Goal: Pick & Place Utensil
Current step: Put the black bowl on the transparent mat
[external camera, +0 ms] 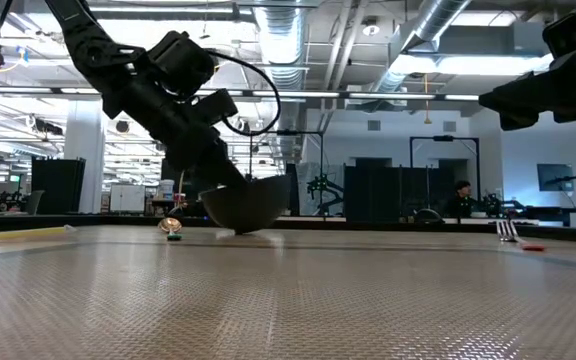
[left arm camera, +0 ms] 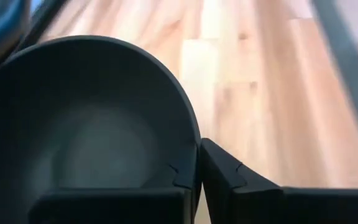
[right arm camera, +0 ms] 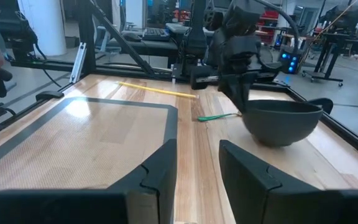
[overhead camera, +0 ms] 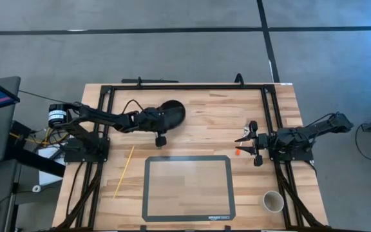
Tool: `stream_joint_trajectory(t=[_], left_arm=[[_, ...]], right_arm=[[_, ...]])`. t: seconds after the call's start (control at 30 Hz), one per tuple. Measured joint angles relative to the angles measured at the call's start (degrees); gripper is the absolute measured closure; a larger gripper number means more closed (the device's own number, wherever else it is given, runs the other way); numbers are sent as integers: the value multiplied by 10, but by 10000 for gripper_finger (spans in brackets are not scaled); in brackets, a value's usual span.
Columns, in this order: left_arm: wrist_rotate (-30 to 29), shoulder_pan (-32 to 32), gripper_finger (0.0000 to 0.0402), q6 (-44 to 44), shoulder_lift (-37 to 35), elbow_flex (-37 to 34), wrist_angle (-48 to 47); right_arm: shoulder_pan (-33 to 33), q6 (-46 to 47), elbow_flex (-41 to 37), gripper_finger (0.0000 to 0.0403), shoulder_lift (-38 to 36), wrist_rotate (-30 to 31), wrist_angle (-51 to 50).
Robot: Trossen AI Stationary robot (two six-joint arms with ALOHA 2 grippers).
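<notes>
Your left gripper (overhead camera: 161, 118) has its jaws clamped on the bowl (overhead camera: 172, 112) rim, tipping it clear; right gripper (right arm camera: 194, 163) waits, jaws apart, beside the fork (overhead camera: 244, 136) (untouched, desk's right edge).

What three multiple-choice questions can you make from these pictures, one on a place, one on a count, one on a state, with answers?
1. Where is the small white round cup?
A. Table's near right corner
B. On the mat
C. Beside the left arm

2. How many long yellow sticks lie on the wooden table?
A. Three
B. Two
C. One

3. What is the left hand doing?
A. Hanging open over the mat
B. Gripping the rim of the dark round bowl
C. Holding the cup

Answers: 1 A, the high view shows it right of the dark-bordered rectangular mat. 2 C, only one shows. 3 B, the left wrist view shows its fingers pinching the rim.
</notes>
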Motion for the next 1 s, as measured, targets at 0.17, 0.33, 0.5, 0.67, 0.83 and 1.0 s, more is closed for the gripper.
stream_joint_trajectory(t=[0.17, 0.33, 0.5, 0.67, 0.83, 1.0], left_arm=[[48, -51, 391, -8, -40, 0, -4], [95, -147, 392, -30, -117, 0, 3], [98, -256, 391, -35, -154, 0, 2], [93, -326, 390, -69, -133, 0, 14], [71, -376, 392, -140, -57, 1, 103], [4, -422, 389, -160, 39, 52, 125]], right_arm=[[0, 0, 0, 290, 0, 0, 0], [0, 0, 0, 290, 0, 14, 1], [0, 0, 0, 290, 0, 63, 26], [0, 0, 0, 290, 0, 75, 62], [0, 31, 0, 290, 0, 75, 75], [0, 108, 0, 290, 0, 75, 76]])
